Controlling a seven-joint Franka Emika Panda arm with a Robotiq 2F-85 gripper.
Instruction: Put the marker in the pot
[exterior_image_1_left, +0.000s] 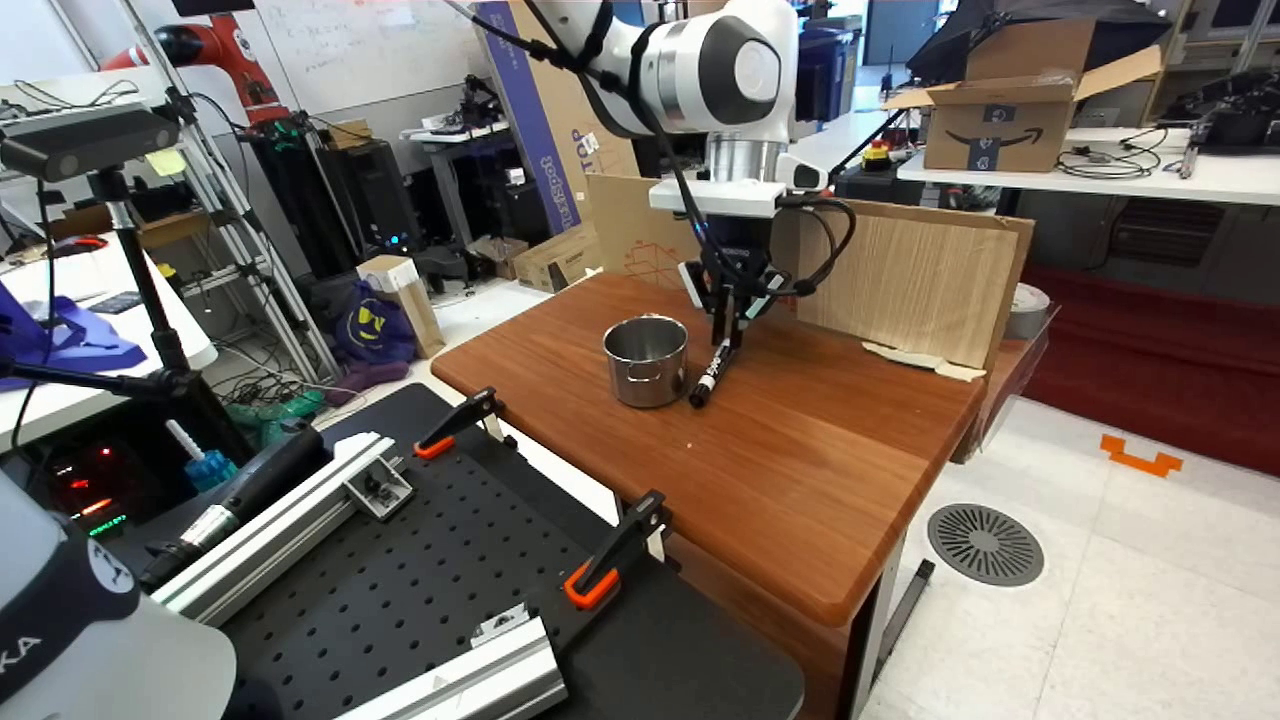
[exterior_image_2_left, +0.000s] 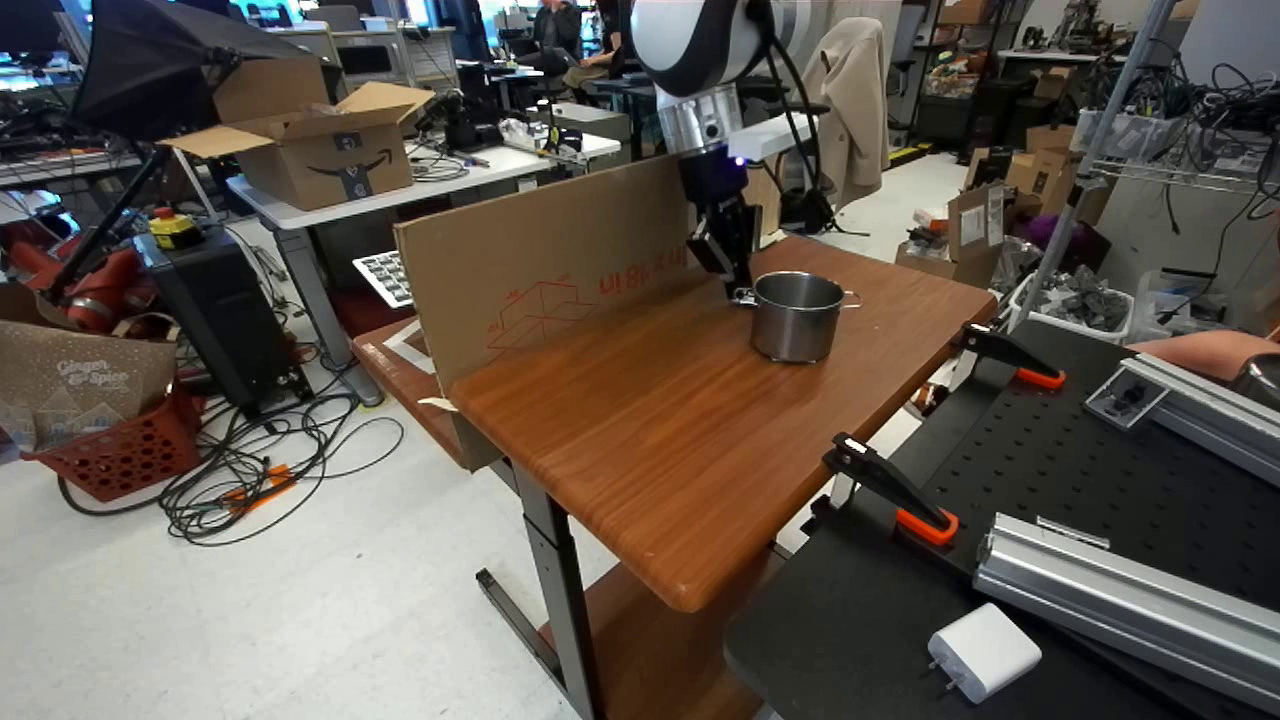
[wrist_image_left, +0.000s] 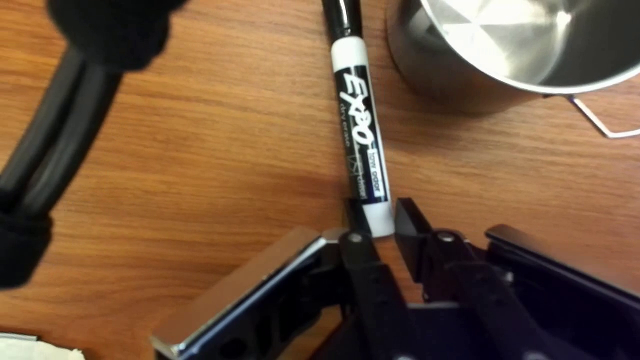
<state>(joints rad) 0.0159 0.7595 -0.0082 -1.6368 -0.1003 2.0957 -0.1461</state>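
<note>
The gripper (wrist_image_left: 382, 216) is clamped on the white end (wrist_image_left: 380, 219) of the marker (wrist_image_left: 360, 135), whose black cap (wrist_image_left: 344, 17) points away from it. The marker is just beside the pot (exterior_image_1_left: 645, 375), which stands on the table (exterior_image_1_left: 760, 480) (whether the marker touches it, one cannot tell).

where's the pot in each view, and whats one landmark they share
In an exterior view: pot at the centre.
In an exterior view: pot right of centre.
Wrist view: pot in the top right corner, cut off.
Shared landmark: gripper, in those pictures right of, left of, and below the pot.
</note>
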